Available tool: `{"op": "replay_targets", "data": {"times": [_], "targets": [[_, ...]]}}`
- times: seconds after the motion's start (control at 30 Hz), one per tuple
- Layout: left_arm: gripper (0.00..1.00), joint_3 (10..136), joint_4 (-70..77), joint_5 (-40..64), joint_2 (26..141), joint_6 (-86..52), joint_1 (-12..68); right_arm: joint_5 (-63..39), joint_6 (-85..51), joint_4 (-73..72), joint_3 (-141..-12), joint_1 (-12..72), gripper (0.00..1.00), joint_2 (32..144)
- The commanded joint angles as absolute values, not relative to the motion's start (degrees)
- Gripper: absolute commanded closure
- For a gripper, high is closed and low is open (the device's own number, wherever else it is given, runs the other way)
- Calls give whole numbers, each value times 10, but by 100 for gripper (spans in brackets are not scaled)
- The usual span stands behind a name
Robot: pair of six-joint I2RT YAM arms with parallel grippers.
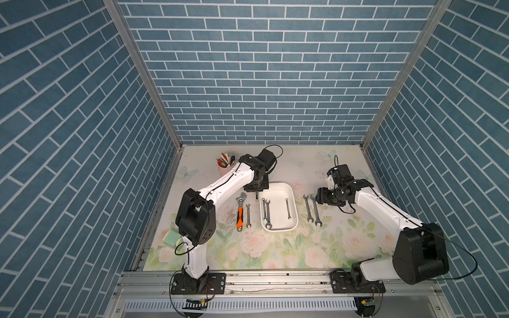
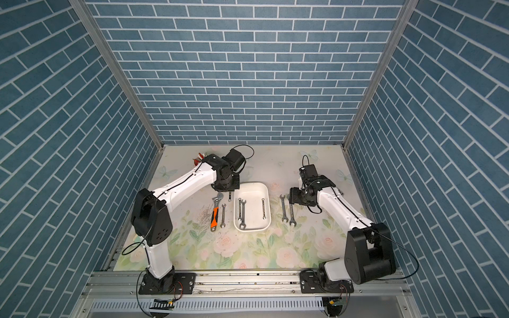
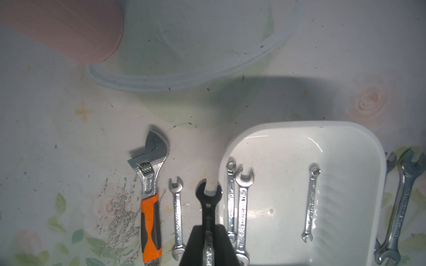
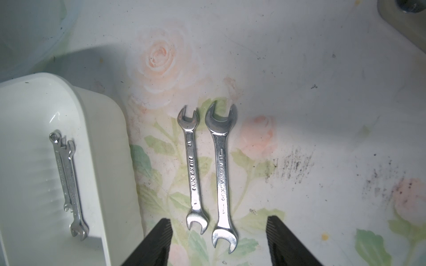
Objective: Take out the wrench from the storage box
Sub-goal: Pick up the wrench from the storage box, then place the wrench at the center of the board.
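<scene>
Status, left to right. Pen cup [image 1: 224, 173] at far left, not involved. Next, the adjustable wrench [image 1: 240, 213] and a small wrench [image 1: 248, 216] lie side by side on the table [image 1: 275, 247], outside the box [image 1: 277, 212]. My left end effector [image 3: 208, 232] is pinched on the shank of a dark wrench [image 3: 208, 198]. That wrench hangs just outside the box's left wall, over the strip of table between the small wrench and the box, so I count it as out but not set down. Can't tell if its tip touches the table. Inside the box, a pair [image 1: 267, 213] lies touching along the left wall, and a single [image 1: 287, 208] lies nearer the right wall; all are flat on the floor. Right of the box, a medium wrench [image 1: 308, 208] and a large wrench [image 1: 315, 210] lie parallel on the table, near the box but apart from it. My right end effector [image 4: 219, 220] hovers by their far ends, fingers spread wide, nothing between them. My read: four tools are on the table, one is in hand and clear of the rim, three are left inside. That's a bit over halfway if the box must be emptied; if one wrench was enough, only the put-down is left. To do: lay the dark wrench beside the small one, then go for the pair. They touch, so separating them looks fiddly. The single sits clear and should be easy.
</scene>
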State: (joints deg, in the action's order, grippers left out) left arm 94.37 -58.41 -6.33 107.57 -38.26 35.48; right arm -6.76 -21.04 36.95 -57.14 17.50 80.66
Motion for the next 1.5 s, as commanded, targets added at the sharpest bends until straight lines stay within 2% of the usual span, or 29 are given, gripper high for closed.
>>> {"op": "replay_targets", "data": {"times": [0.0, 0.4, 0.97, 1.13, 1.47], "targets": [[93, 890, -566, -65, 1055, -364, 334, -71, -217, 382, -579, 172, 32, 796], [93, 674, -432, -65, 995, -306, 240, -81, -219, 383, -579, 173, 31, 793], [93, 610, -362, -93, 1026, -269, 227, -89, -248, 400, -612, 199, 33, 782], [84, 597, -356, -87, 1024, -268, 228, -79, -261, 409, -635, 226, 33, 794], [53, 621, -403, -109, 932, -270, 227, -47, -298, 434, -719, 328, 32, 856]]}}
